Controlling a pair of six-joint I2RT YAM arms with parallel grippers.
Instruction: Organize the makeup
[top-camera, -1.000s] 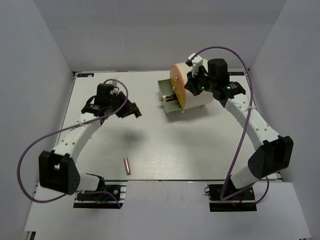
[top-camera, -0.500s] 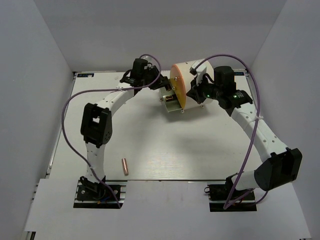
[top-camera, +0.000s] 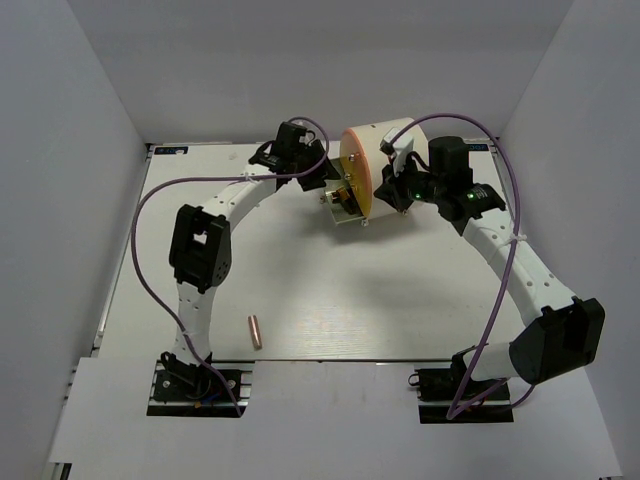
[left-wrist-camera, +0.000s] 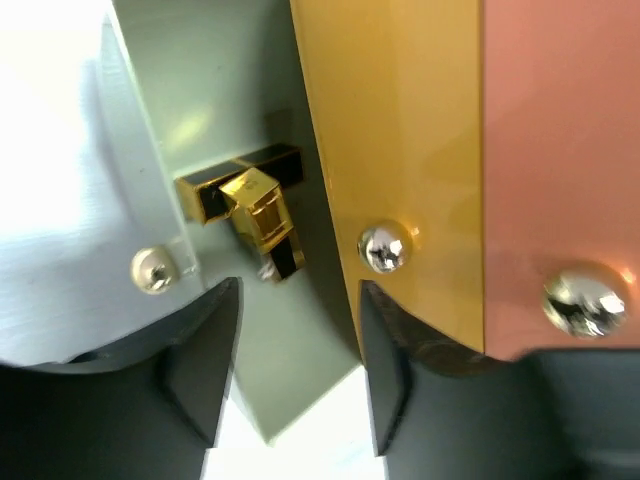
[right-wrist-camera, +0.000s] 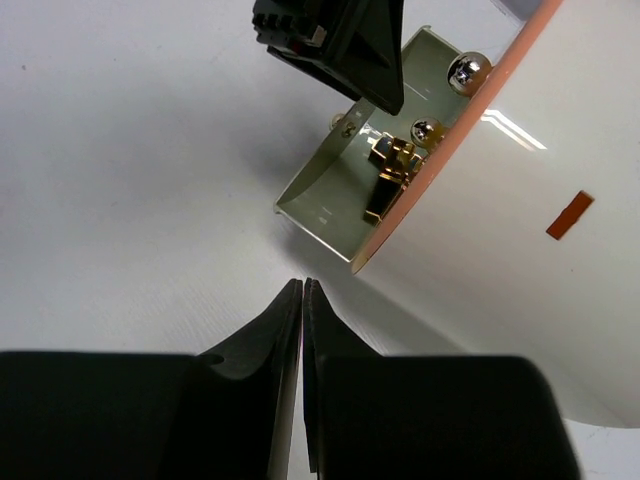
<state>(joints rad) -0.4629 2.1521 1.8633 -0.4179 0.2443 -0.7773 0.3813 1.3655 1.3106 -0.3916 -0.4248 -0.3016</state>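
So the left gripper is hanging right over the pulled-out drawer tray. Its jaws are spread fairly wide with nothing between them. Straight below, in the tray, sit the black-and-gold lipstick tubes. It looks like two of them lying crossed, tucked against the orange drawer front.

The big change is that a second ago this arm was way out over the left-middle of the table. It's swung across to the cream cylinder and is now a touch closer in than half a second back. I can't tell whether it brought anything with it. There was already a bit of gold in the tray before it got there.

The right gripper is pinched shut on nothing, sitting high beside the cylinder on its right side. It's barely shifted, and I can't tell if it's actually touching the cylinder. The tray looks no more angled than a second ago, so the cylinder doesn't seem to have been nudged.

The pink lipstick tube hasn't budged. It's lying alone near the front edge of the table, well away from everything. I can't spot any brushes in these views. My guess is the drawer's filling up and that pink tube still needs fetching.
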